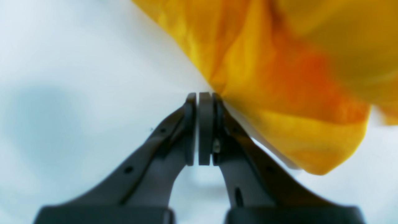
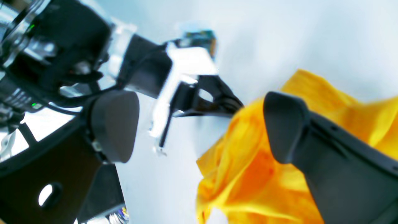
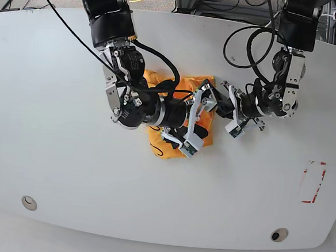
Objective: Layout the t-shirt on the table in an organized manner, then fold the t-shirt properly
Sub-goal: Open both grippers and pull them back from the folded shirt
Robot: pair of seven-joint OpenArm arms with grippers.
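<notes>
While the crumpled orange-yellow cotton t-shirt [image 3: 180, 115] lies bunched near the middle of the smooth white worktop [image 3: 51, 152], both arms crowd it from opposite sides. The left claw [image 1: 202, 96] is clenched, its tips at a gathered edge of the cloth; whether fabric sits between them cannot be told. The right claw [image 2: 202, 124] stands released, one finger [image 2: 289, 124] over the fabric, though it is the farther from the cloth.

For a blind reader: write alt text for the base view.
Two robot arms meet over a crumpled orange-yellow t-shirt near the middle of a white table. The left claw is shut by its edge; the right claw hangs open above it.
</notes>
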